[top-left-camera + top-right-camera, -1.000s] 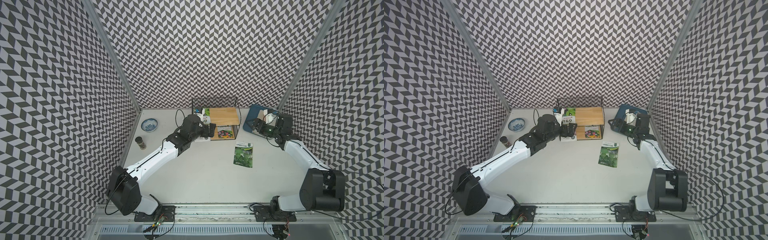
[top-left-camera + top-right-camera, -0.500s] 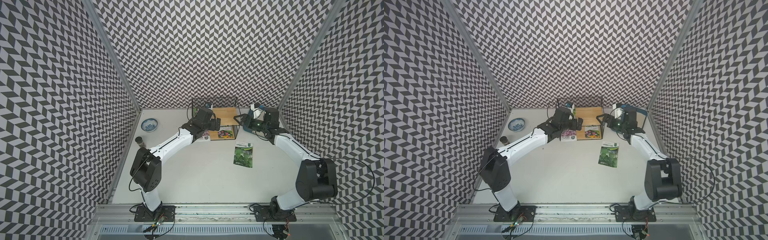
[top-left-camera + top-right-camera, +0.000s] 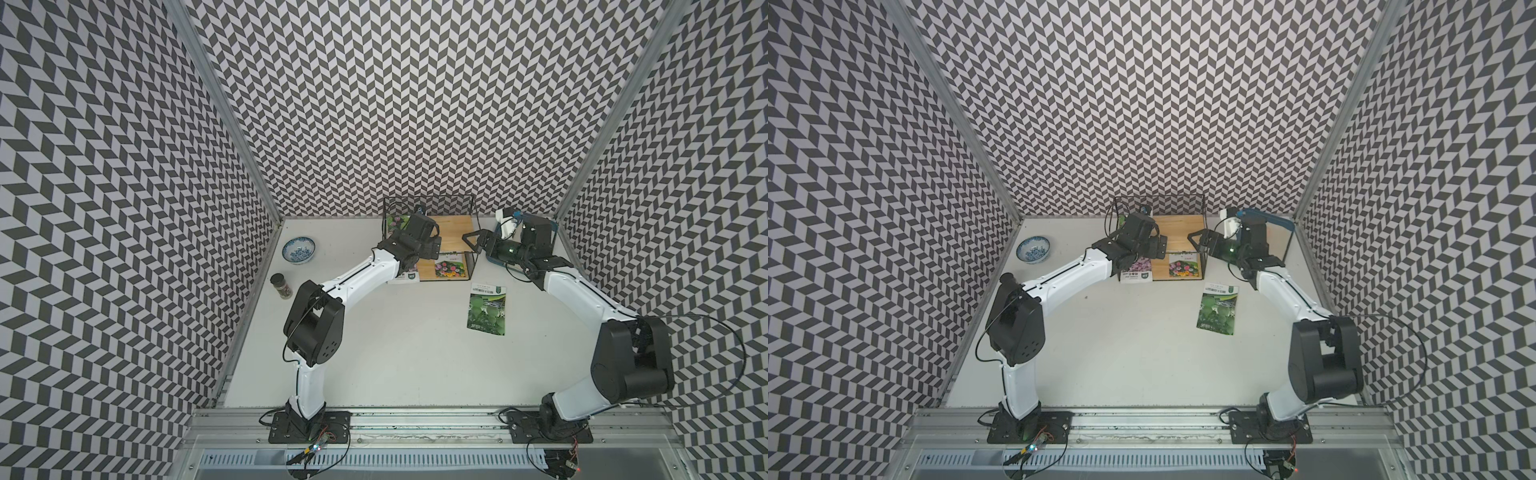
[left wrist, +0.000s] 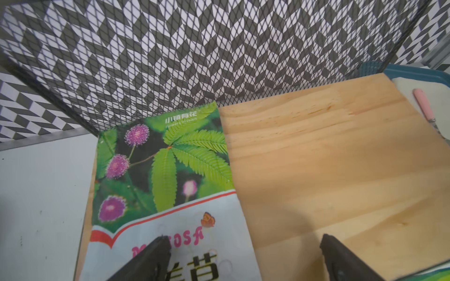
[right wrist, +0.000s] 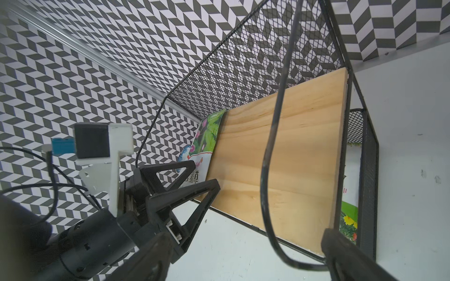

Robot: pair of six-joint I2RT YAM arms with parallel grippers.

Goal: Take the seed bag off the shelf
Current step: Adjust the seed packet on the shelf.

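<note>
Three English words, "Flowers in town", head the seed bag (image 4: 165,170), above pink "M…OSA" lettering partly hidden. It lies flat on the upper board of the shelf (image 4: 328,158), under the left tool (image 4: 243,239), jaws wide, empty; the right tool (image 5: 241,237) gapes wide beside the other end.

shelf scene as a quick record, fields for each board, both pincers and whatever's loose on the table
upper board: mimosa seed bag lying flat at one end
lower board: flower seed bag; second seed bag partly hidden by the left arm
left pincer: open, over the mimosa bag's edge, holding nothing
right pincer: open, beside the shelf
table: green seed bag, patterned bowl, spice jar
</note>
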